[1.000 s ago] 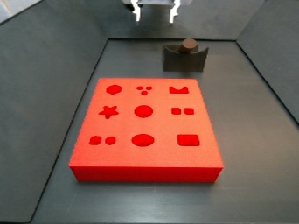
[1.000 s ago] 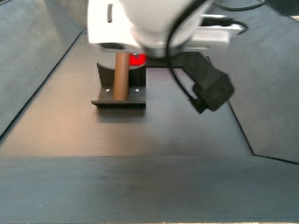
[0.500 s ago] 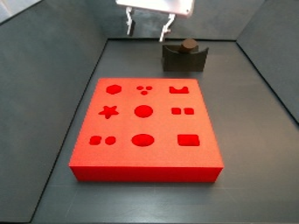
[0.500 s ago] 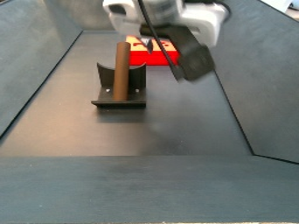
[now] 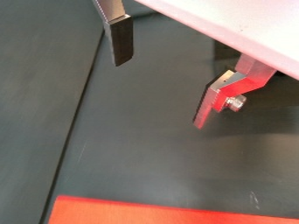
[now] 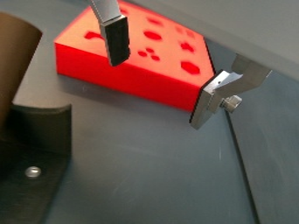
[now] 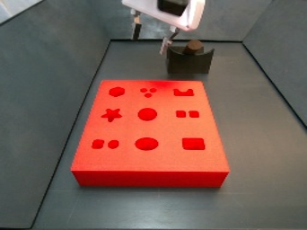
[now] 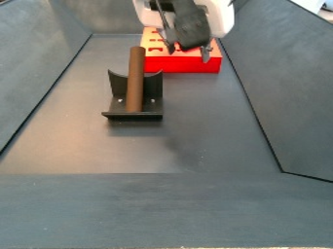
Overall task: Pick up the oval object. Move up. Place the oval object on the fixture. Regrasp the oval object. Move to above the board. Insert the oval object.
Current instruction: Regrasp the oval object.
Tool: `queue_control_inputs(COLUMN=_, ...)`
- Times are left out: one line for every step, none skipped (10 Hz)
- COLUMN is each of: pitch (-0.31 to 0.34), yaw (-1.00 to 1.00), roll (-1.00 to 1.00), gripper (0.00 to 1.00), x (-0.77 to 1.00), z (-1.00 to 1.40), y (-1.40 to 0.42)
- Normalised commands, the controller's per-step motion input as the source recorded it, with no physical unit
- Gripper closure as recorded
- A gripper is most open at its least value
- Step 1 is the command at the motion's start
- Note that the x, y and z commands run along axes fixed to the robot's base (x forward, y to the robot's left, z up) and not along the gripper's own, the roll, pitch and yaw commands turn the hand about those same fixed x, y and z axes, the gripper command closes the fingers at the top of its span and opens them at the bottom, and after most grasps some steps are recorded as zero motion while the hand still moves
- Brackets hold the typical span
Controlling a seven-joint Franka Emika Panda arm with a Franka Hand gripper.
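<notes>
Gripper: in both wrist views you see the gripper (image 5: 163,83) (image 6: 158,74) with its two silver fingers spread well apart and nothing between them; one dark pad (image 5: 121,44) faces you in a wrist view. In a side view the gripper (image 7: 164,34) hangs at the far end of the floor, just beside the fixture.
Oval object: your brown peg, the oval object (image 8: 131,74), leans at a slant in the fixture (image 8: 132,98), seated in its notch. In a side view only its rounded top (image 7: 188,44) shows above the dark fixture (image 7: 188,61).
Board: the board (image 7: 149,133) lies flat on the dark floor, well apart from the oval object, with its cut-outs all open to you. In a wrist view a red corner of the board (image 6: 135,51) shows behind the fingers.
Fixture in a wrist view: a dark curved mass (image 6: 30,96) fills one edge of the picture; you cannot tell its exact shape from there.
</notes>
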Motion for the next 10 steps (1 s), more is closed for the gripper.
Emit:
queue_control_inputs(pitch=-0.235, yaw=-0.93, roll=1.0, gripper=0.0, x=-0.03, z=0.0, y=-0.03)
queue_control_inputs(pitch=-0.244, yaw=-0.94, roll=1.0, gripper=0.0, x=-0.04, z=0.0, y=-0.02)
queue_control_inputs(pitch=-0.248, yaw=-0.94, roll=1.0, gripper=0.0, x=-0.04, z=0.0, y=-0.02)
queue_control_inputs(pitch=-0.244, yaw=-0.95, roll=1.0, gripper=0.0, x=-0.04, z=-0.01, y=-0.02)
queue_control_inputs(pitch=-0.23, yaw=-0.97, roll=1.0, gripper=0.0, x=-0.04, z=-0.01, y=-0.01)
queue_control_inputs(pitch=-0.214, yaw=-0.98, roll=1.0, gripper=0.0, x=-0.04, z=0.0, y=-0.01)
queue_control_inputs(pitch=-0.185, yaw=-0.99, roll=1.0, gripper=0.0, x=-0.05, z=0.0, y=-0.01)
queue_control_inputs(pitch=-0.116, yaw=-1.0, roll=0.99, gripper=0.0, x=-0.04, z=0.0, y=-0.01)
queue_control_inputs(pitch=-0.034, yaw=-1.0, roll=0.97, gripper=0.0, x=-0.04, z=0.0, y=-0.01)
queue_control_inputs(pitch=0.077, yaw=-1.0, roll=0.96, gripper=0.0, x=-0.02, z=0.0, y=-0.01)
